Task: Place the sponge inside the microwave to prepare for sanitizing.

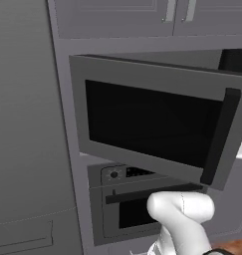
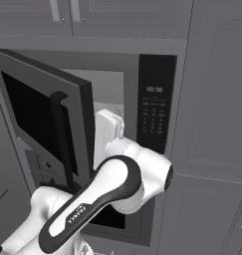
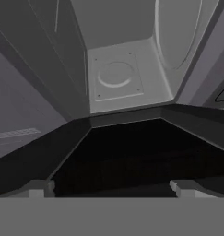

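The microwave (image 2: 156,109) is a grey built-in box with a black keypad panel, and its dark-window door (image 1: 152,124) stands swung open toward me. My arm reaches past the door's edge, with the white hand (image 2: 108,129) at the opening. In the hand view my gripper (image 3: 111,189) is open, its two fingertips (image 3: 39,189) wide apart with nothing between them. It faces the pale interior (image 3: 114,76), where a round disc shows. The view is rolled. The sponge is out of view.
Below the microwave sits an oven (image 1: 127,199) with a knob (image 1: 113,174) and a horizontal handle. Grey cabinets (image 2: 217,99) flank the opening on the right and above. The open door's vertical bar handle (image 2: 60,134) stands close to my arm.
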